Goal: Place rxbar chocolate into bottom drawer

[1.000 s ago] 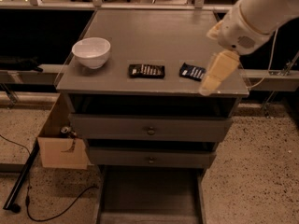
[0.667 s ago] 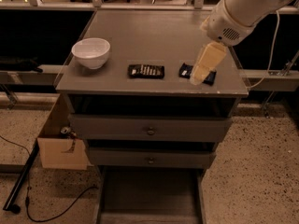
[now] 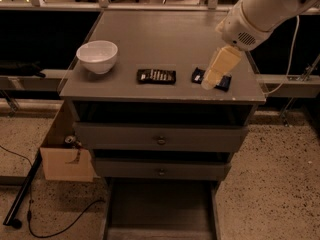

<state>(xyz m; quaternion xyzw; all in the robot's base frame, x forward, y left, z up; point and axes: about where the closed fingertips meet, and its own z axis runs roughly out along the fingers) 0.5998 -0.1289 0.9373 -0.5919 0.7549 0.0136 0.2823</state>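
The rxbar chocolate (image 3: 156,76), a dark flat bar with pale lettering, lies on the cabinet top (image 3: 165,34) near its front edge, at the middle. My gripper (image 3: 210,80) hangs from the white arm (image 3: 260,9) to the right of it, pointing down. It is over a navy blue bar (image 3: 224,82) and covers that bar's middle. The rxbar chocolate lies free, about a bar's length left of the gripper. The bottom drawer (image 3: 160,206) is pulled out below the cabinet, and its plain floor shows with nothing on it.
A white bowl (image 3: 97,55) stands on the cabinet top at the left. The two upper drawers with round knobs (image 3: 161,140) are shut. An open cardboard box (image 3: 65,159) sits on the floor to the left of the cabinet, with a black cable (image 3: 55,219) beside it.
My gripper has moved left and a little back along the cabinet top, from the right front corner to over the navy blue bar. The bars and bowl have not moved.
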